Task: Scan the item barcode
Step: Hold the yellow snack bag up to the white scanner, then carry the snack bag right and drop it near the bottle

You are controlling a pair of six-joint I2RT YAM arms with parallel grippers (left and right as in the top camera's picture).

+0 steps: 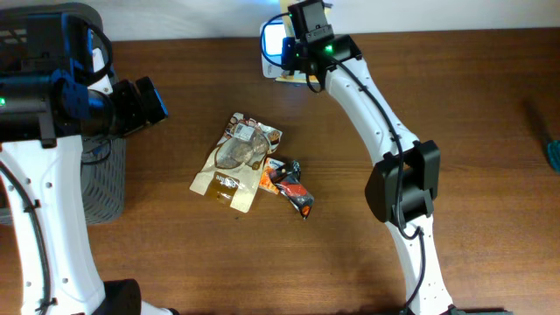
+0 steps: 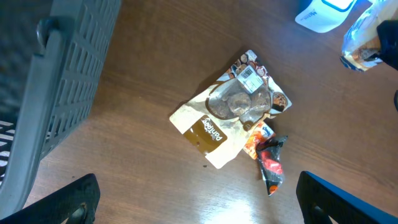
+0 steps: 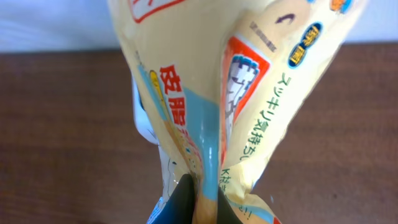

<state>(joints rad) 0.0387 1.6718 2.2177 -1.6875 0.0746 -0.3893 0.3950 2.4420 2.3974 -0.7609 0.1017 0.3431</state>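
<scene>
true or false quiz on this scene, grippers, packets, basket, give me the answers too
1. The right gripper is shut on a yellow packet. True.
2. The left gripper holds the brown pouch. False: its jaws are open and empty, and the pouch lies on the table.
3. A small red packet lies right beside the brown pouch. True.
4. The grey basket stands next to the right arm. False: it is at the table's left edge, by the left arm.
</scene>
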